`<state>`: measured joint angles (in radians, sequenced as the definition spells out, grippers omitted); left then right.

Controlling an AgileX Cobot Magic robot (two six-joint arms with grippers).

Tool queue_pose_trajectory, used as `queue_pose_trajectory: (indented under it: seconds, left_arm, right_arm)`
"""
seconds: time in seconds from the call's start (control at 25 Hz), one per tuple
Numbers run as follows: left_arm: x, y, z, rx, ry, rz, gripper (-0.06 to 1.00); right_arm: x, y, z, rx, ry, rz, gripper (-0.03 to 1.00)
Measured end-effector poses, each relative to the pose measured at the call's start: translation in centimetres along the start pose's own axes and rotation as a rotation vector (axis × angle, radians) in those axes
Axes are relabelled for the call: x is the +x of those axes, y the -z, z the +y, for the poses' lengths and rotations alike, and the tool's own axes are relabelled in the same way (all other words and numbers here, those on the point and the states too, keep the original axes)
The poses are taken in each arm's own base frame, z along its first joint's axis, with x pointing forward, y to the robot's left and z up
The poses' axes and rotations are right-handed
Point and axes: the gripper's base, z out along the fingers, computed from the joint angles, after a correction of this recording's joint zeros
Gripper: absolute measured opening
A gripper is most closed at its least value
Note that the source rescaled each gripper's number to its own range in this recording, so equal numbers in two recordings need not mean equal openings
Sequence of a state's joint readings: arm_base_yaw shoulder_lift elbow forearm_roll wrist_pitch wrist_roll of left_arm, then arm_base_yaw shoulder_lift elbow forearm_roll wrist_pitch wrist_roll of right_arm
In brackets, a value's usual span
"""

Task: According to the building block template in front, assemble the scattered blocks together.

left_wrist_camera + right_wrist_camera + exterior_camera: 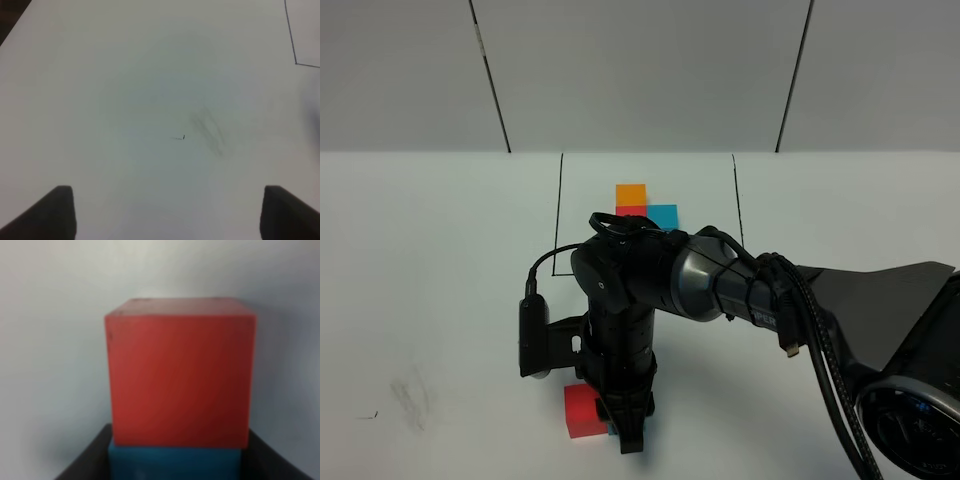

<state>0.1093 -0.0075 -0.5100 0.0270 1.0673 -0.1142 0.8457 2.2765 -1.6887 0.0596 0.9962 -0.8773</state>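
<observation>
Jaws of the right gripper (631,438) are closed on the cyan cube (175,463), one finger on each side. They hold it flush against the red cube (582,410) near the front edge of the table (430,290), left of centre, probably to join the pair as the building block template (642,207) shows, far centre inside its black frame. Left gripper (167,214) is spread wide and empty, over bare table at left.

Apart from "PIPER", partly visible on the right arm, no text, label, brand or number can be read; a tiny dark mark (181,137) on the table (100,90) is illegible.
</observation>
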Motion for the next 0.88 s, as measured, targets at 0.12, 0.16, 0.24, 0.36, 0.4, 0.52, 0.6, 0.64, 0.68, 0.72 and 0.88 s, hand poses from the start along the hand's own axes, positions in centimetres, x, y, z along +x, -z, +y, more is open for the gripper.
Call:
queue_pose_trajectory:
  seconds: [0.12,0.16,0.24,0.36,0.4,0.52,0.6,0.64,0.68,0.72,0.88]
  left_arm:
    - [0.0,0.0,0.0,0.0,0.0,0.0,1.0]
    - [0.0,0.0,0.0,0.0,0.0,0.0,1.0]
    - [0.0,0.0,0.0,0.0,0.0,0.0,1.0]
    - [0.0,0.0,0.0,0.0,0.0,0.0,1.0]
    - [0.0,0.0,0.0,0.0,0.0,0.0,1.0]
    - [0.0,0.0,0.0,0.0,0.0,0.0,1.0]
    - [0.0,0.0,0.0,0.0,0.0,0.0,1.0]
    - [0.0,0.0,0.0,0.0,0.0,0.0,1.0]
    - [0.0,0.0,0.0,0.0,0.0,0.0,1.0]
    - [0.0,0.0,0.0,0.0,0.0,0.0,1.0]
    - [0.0,0.0,0.0,0.0,0.0,0.0,1.0]
  right_arm:
    - [0.0,0.0,0.0,-0.001,-0.001,0.0,0.02]
    - [0.0,0.0,0.0,-0.002,-0.002,0.002,0.02]
    - [0.0,0.1,0.0,-0.004,-0.01,0.004,0.02]
    - [-0.1,0.3,-0.1,-0.017,-0.025,0.012,0.02]
    - [-0.2,0.4,-0.1,-0.022,-0.027,0.017,0.02]
    - [-0.5,0.9,-0.4,-0.031,-0.04,0.024,0.02]
    - [-0.8,1.6,-0.7,-0.025,-0.049,0.018,0.14]
    - [-0.9,2.0,-0.8,-0.023,-0.054,0.015,0.22]
    - [-1.1,2.5,-1.0,-0.019,-0.061,0.011,0.33]
    - [-1.2,3.0,-1.1,-0.02,-0.07,0.012,0.44]
    - [-1.9,4.9,-1.7,0.011,-0.106,-0.013,0.71]
